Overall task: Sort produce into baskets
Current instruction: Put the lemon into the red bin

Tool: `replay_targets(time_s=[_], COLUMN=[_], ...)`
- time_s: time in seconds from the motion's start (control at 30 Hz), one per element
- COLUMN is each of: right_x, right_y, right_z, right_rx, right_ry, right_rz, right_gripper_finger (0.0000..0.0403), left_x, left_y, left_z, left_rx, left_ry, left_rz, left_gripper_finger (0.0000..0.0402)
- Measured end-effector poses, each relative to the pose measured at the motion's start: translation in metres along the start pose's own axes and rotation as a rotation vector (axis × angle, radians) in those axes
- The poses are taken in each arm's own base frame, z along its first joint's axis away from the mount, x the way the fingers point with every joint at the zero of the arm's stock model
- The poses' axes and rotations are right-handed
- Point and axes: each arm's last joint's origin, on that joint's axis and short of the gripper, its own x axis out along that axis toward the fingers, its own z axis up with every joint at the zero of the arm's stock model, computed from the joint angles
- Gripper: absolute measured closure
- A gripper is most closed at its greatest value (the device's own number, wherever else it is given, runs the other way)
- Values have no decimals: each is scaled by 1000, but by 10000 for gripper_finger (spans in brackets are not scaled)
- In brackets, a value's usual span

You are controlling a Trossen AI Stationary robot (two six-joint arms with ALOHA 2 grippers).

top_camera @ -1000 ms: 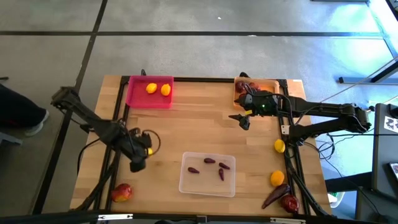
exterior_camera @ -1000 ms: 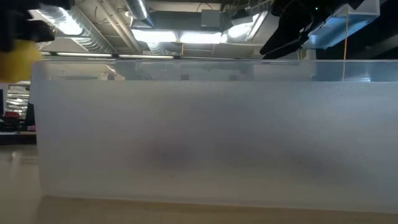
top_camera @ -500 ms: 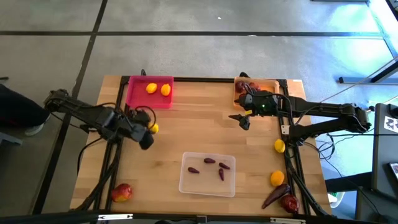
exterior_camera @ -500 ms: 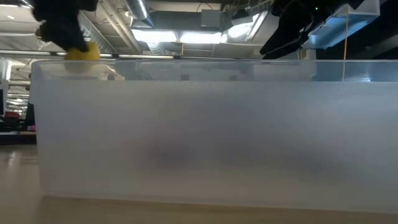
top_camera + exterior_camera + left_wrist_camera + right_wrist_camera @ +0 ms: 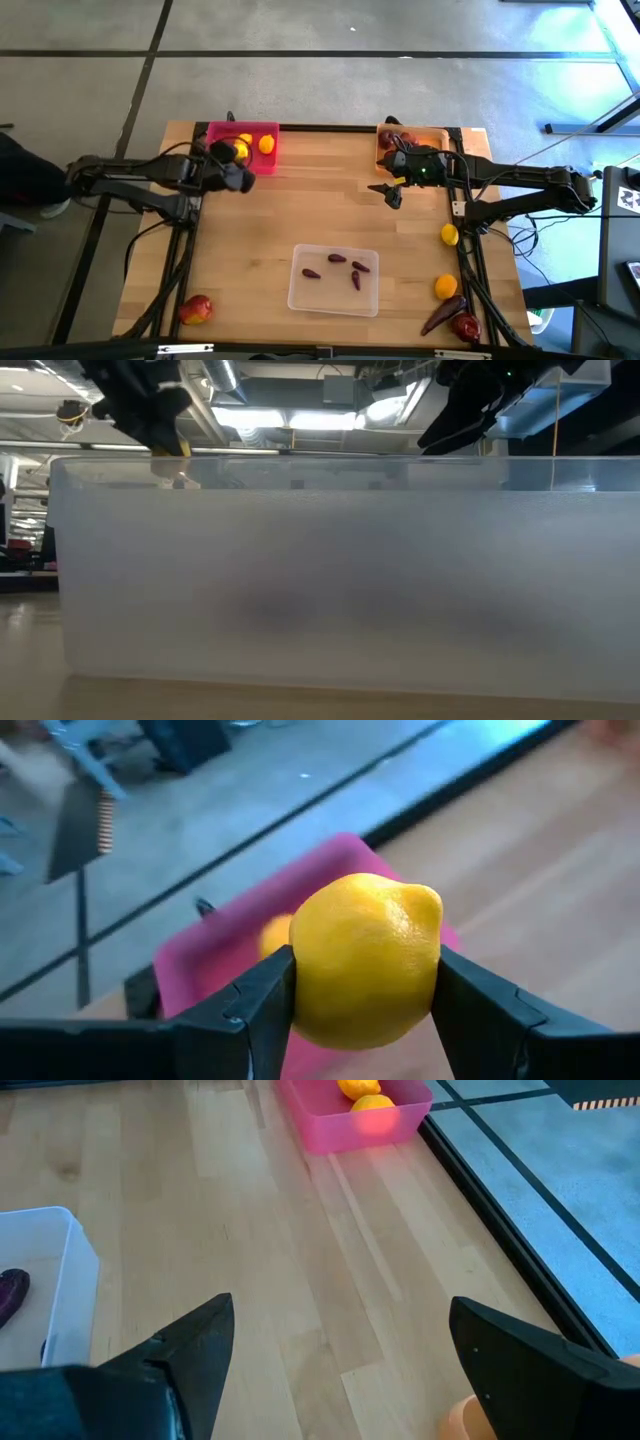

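Left hand (image 5: 365, 1005) clamps a lemon (image 5: 365, 960) across its middle above the pink basket (image 5: 222, 155); rind apparently firm, slippery. Right hand (image 5: 392, 190) open, empty.

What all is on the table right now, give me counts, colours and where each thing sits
pink tray: one, far left corner
lemons: five, yellow; one in the pink tray, another partly hidden there, one held above it, two on right edge
orange tray: one, far right corner, holds dark red fruit
clear tray: one, near centre
pods: four, purple, in clear tray
long pod: one, near right corner
red fruits: two, near left, near right
left gripper: over pink tray, gripping lemon
right gripper: open, beside orange tray
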Motion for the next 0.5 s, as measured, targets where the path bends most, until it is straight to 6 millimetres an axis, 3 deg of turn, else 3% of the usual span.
replay_targets(time_s=[0.5], right_x=[0], right_y=[0], right_z=[0], right_rx=[-4], right_ry=[2], right_rz=[-1], right_gripper_finger=[72], left_x=[75], left_y=[4], left_z=[0], left_rx=[-142], left_ry=[-15], left_rz=[127], left_gripper_finger=[202])
